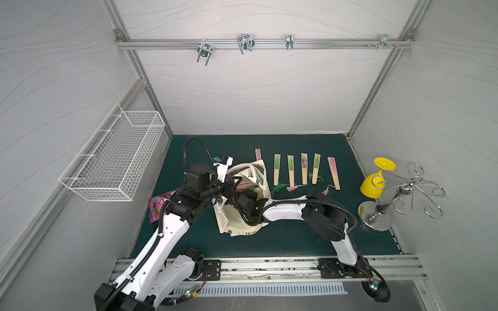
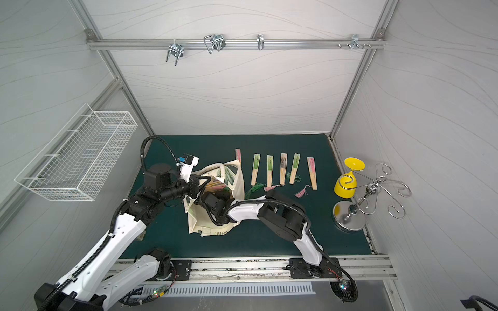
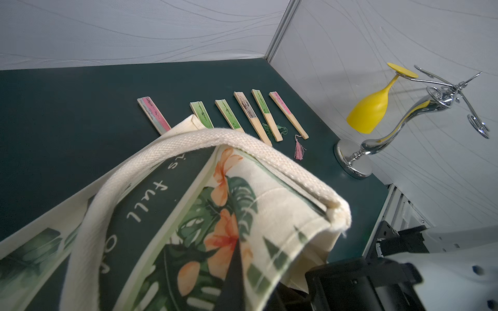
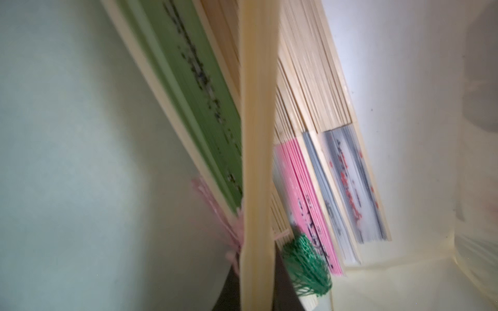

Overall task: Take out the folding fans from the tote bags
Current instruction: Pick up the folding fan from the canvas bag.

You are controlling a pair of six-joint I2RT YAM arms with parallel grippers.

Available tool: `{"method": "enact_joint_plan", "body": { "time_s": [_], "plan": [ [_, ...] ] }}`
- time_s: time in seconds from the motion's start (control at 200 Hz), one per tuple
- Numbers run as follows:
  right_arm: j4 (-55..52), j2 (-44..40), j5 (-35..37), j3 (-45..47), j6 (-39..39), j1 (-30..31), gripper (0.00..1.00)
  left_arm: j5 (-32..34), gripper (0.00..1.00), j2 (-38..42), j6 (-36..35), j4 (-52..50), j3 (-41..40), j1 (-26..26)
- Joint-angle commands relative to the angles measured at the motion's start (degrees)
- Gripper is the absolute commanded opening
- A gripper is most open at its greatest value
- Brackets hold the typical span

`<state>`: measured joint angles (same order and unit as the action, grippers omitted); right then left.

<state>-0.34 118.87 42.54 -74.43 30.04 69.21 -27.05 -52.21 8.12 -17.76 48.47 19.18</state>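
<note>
- The cream canvas tote bag (image 1: 244, 227) with a dark green leaf-and-flower print lies slumped near the middle of the dark green mat (image 1: 296, 242). Its mouth is open between the two arms.
- The left gripper (image 1: 236, 180) is pinched fully together on the tote bag's rim, beside a looped cream handle (image 3: 167, 153). In the left wrist view one dark finger (image 3: 234, 269) shows against the print.
- The right gripper (image 4: 256, 285) is down inside the tote bag, and the fabric hides its jaws in both top views. The right wrist view shows them drawn narrow on a pale bamboo fan (image 4: 256, 134), with a dark finger on either side of its rib.
- Further fans lean inside the bag beside the gripped one: a green-paper fan (image 4: 183, 94), a pink-paper fan (image 4: 304, 202) and a grey-white fan with red marks (image 4: 350, 175). A green tassel (image 4: 307, 266) hangs low among them.
- Six closed folding fans (image 1: 304, 168) lie flat in a row on the mat beyond the bag, each apart from the next. The bag partly covers the pink fan at the row's left end (image 1: 258, 154).
- A pink snack packet (image 1: 157, 206) lies under the left arm.
- A white wire basket (image 1: 116, 159) hangs on the left wall.
- A yellow goblet (image 1: 373, 183) hangs upside down on a chrome rack (image 1: 377, 218) at the right.
</note>
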Motion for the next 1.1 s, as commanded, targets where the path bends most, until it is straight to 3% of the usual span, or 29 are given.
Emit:
{"method": "enact_joint_plan", "body": {
  "time_s": [0.0, 0.265, 0.435, 0.685, 0.886, 1.096],
  "plan": [
    [-3.1, -3.7, -0.8, 0.1, -1.5, 1.4, 0.08, 1.2, 0.00, -0.2, 0.0, 3.0, 4.6, 0.6],
    [-9.9, -6.6, -3.1, -0.9, -3.2, 4.3, 0.08, 6.3, 0.00, -0.4, 1.0, 2.3, 4.6, 0.6],
    [-15.2, -8.1, -10.2, -0.7, -8.0, 4.6, 0.21, 6.9, 0.00, -0.5, 1.2, 2.6, 4.2, 0.6],
    [-18.2, -8.4, -18.8, 0.4, -13.3, 2.0, 0.27, 6.0, 0.00, -0.6, 1.7, 3.2, 4.0, 0.6],
    [-18.9, -9.5, -22.5, 0.4, -15.8, -1.1, 0.23, 6.1, 0.00, -0.6, 1.7, 3.3, 3.9, 0.6],
    [-20.6, -11.7, -31.6, 0.2, -18.8, -3.1, 0.35, 6.9, 0.00, -1.1, 1.7, 3.3, 3.8, 0.6]
  ]
}}
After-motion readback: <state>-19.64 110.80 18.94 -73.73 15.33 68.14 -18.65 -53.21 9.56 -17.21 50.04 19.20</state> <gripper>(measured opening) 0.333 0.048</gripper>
